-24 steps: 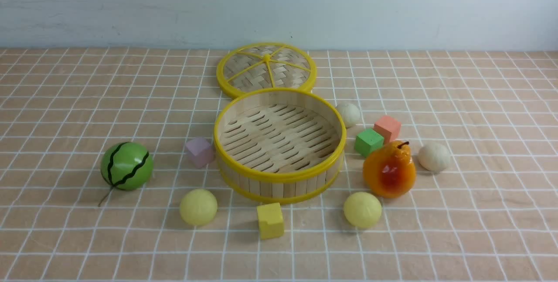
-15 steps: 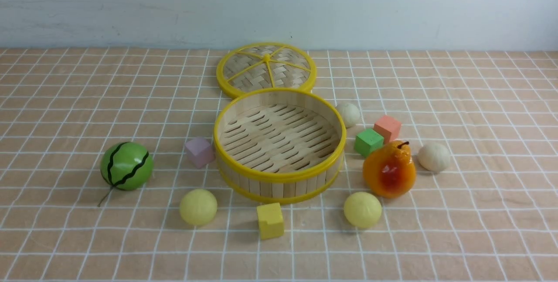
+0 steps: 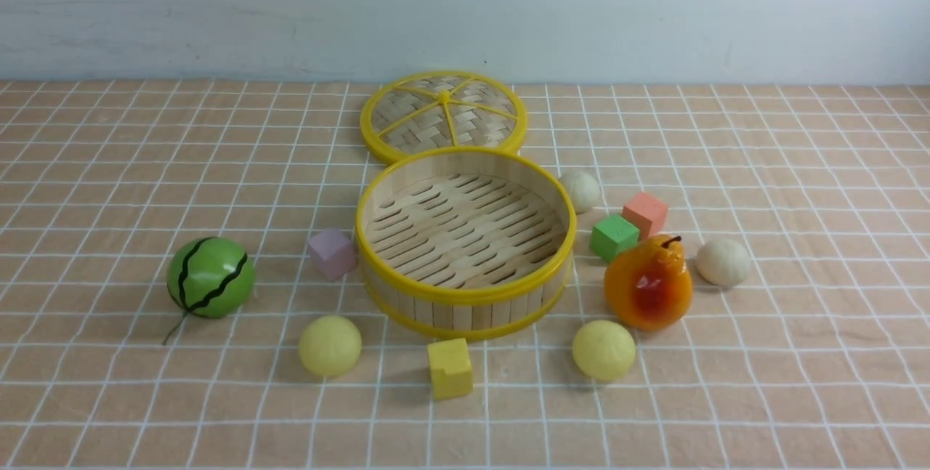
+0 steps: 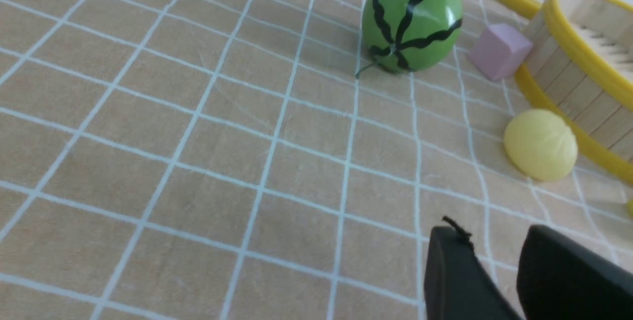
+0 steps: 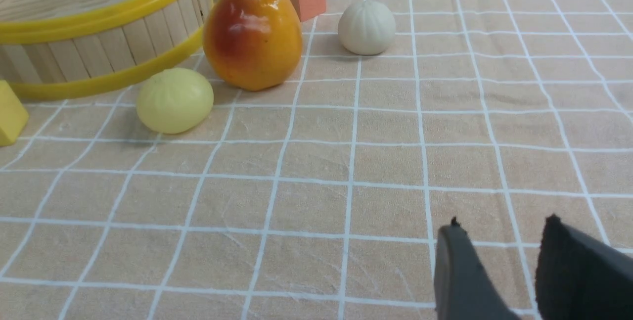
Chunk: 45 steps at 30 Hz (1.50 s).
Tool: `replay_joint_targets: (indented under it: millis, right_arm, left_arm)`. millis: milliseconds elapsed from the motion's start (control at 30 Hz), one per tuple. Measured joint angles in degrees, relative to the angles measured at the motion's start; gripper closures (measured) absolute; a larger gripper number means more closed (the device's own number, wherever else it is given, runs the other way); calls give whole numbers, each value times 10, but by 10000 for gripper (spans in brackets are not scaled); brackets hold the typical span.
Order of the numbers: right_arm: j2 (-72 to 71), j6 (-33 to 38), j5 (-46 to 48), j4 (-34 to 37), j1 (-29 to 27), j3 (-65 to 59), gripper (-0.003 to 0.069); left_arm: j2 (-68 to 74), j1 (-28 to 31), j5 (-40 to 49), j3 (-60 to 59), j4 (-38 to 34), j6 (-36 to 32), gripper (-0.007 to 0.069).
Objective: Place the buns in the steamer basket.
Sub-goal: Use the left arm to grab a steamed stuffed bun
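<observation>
The steamer basket (image 3: 465, 294) stands upright in the middle of the counter (image 3: 109, 397), mouth up and holding nothing. It is round, so it has no long axis. Its floor slats run slantwise, from the near left toward the far right. The woven lid (image 3: 443, 112) lies flat behind it toward the far edge.

All four buns sit on the counter outside the basket. One pale yellow bun (image 3: 330, 345) lies off the basket's near-left side, between it and the near edge. The second pale yellow bun (image 3: 604, 350) lies off its near-right side, just in front of the pear (image 3: 649, 285). One off-white bun (image 3: 580, 190) rests just beside the basket's far-right wall. The other off-white bun (image 3: 724, 261) sits beyond the pear toward the right edge, its pleats meeting at the top.

The left jaws are apart with only bare counter between them, and so are the right jaws. Neither pair shows in the front view.
</observation>
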<state>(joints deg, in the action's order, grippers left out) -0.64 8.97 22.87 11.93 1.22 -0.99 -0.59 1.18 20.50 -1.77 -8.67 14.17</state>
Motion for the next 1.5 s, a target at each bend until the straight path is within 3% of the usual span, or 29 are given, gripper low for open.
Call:
replay_joint_targets:
  millis: [33, 167, 300, 400, 467, 567, 700, 833, 900, 1133, 1233, 1400, 1500]
  right_arm:
    - [0, 0, 0, 0, 0, 0, 419]
    - [0, 0, 0, 0, 0, 0, 419]
    - [0, 0, 0, 0, 0, 0, 419]
    - [0, 0, 0, 0, 0, 0, 419]
    - [0, 0, 0, 0, 0, 0, 419]
    - [0, 0, 0, 0, 0, 0, 419]
    - [0, 0, 0, 0, 0, 0, 419]
    - [0, 0, 0, 0, 0, 0, 419]
    - [0, 0, 0, 0, 0, 0, 419]
    - [0, 0, 0, 0, 0, 0, 419]
    - [0, 0, 0, 0, 0, 0, 419]
    - [0, 0, -1, 0, 0, 0, 419]
    - [0, 0, -1, 0, 0, 0, 419]
  left_arm:
    - [0, 0, -2, 0, -4, 4, 428]
    - [0, 0, -74, 0, -158, 78, 424]
    - [0, 0, -141, 0, -259, 114, 420]
    - [0, 0, -169, 3, -290, 117, 432]
    - [0, 0, -142, 28, -295, 112, 464]
    - [1, 0, -79, 77, -291, 77, 524]
    - [101, 0, 120, 225, -243, -31, 636]
    - [283, 0, 307, 335, -178, -55, 638]
    - [373, 0, 351, 382, -149, -67, 638]
    - [592, -20, 315, 458, -106, -130, 638]
    - [638, -75, 293, 481, -100, -132, 638]
    - [749, -233, 274, 555, -42, -97, 638]
    - [806, -268, 274, 596, -7, -77, 638]
